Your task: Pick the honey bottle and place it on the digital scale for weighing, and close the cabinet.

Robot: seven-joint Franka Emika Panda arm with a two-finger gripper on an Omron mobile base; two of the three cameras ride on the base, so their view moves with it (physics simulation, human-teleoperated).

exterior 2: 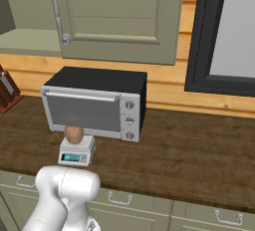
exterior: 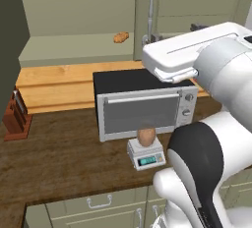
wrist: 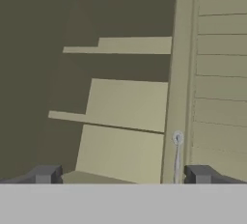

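Observation:
The amber honey bottle (exterior: pixel 146 136) (exterior 2: pixel 74 134) stands upright on the small white digital scale (exterior: pixel 145 155) (exterior 2: pixel 75 154), just in front of the toaster oven. The sage-green cabinet (exterior: pixel 78 20) is open on its left side, its left door (exterior: pixel 10 45) swung out, while the right door (exterior: pixel 197 1) (exterior 2: pixel 119 16) (wrist: pixel 217 83) is shut. My gripper (wrist: pixel 123 175) is open and holds nothing. It faces the cabinet's bare shelves (wrist: pixel 125 105), close to the right door's silver handle (wrist: pixel 177 155).
A silver toaster oven (exterior: pixel 142 106) (exterior 2: pixel 94 105) with a black top sits on the wooden counter (exterior: pixel 64 158). There is a knife block (exterior: pixel 17 116) at the left, an orange-brown bread-like lump (exterior: pixel 121 37) on the cabinet's bottom shelf, and a dark-framed window (exterior 2: pixel 229 31) at the right.

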